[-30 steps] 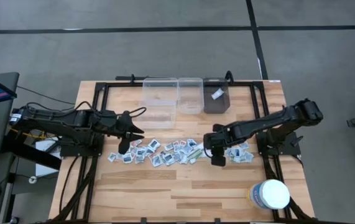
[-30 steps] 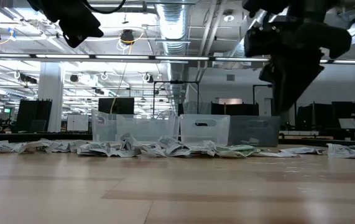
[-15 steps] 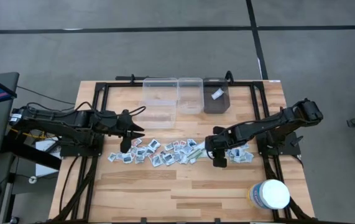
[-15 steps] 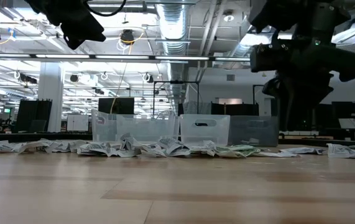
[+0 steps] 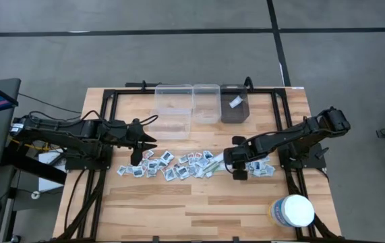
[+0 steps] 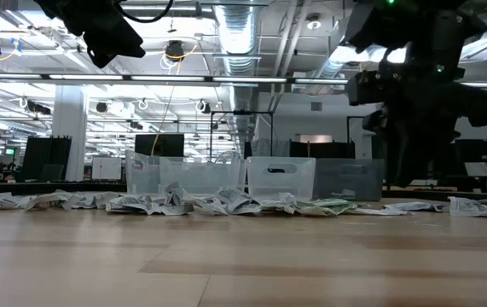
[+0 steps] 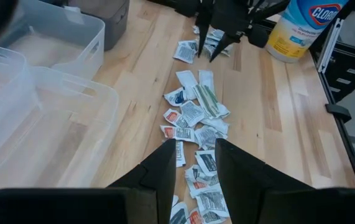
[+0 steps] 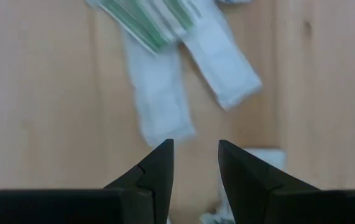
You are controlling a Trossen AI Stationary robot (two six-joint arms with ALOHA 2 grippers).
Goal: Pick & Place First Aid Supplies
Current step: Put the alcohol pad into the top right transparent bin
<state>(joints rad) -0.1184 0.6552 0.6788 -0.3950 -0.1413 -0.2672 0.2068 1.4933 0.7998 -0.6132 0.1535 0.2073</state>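
Observation:
The first aid supplies [image 5: 179, 165] lie strewn in a band across the middle of the table: many small square packets plus some long pale wrappers [image 8: 158, 93]. My right gripper [image 5: 237, 173] hangs low over the band's right part, pointing steeply down. It is open, and its fingertips [image 8: 193, 155] stand just over the near end of one long wrapper, with nothing between them. My left gripper [image 7: 196, 165] is open too. It is held high over the band's left end [image 5: 145, 144], pointing along the band.
Three clear bins [image 5: 173, 108] [image 5: 206, 101] [image 5: 234, 102] stand in a row at the far edge; the darker right one holds a packet. A big white tub [image 5: 293, 210] with a blue-yellow label stands at the near right. Bare wood lies along the near side.
My right gripper has sunk toward the table over the right part of the band, staying open. The left arm and the packets have kept still.

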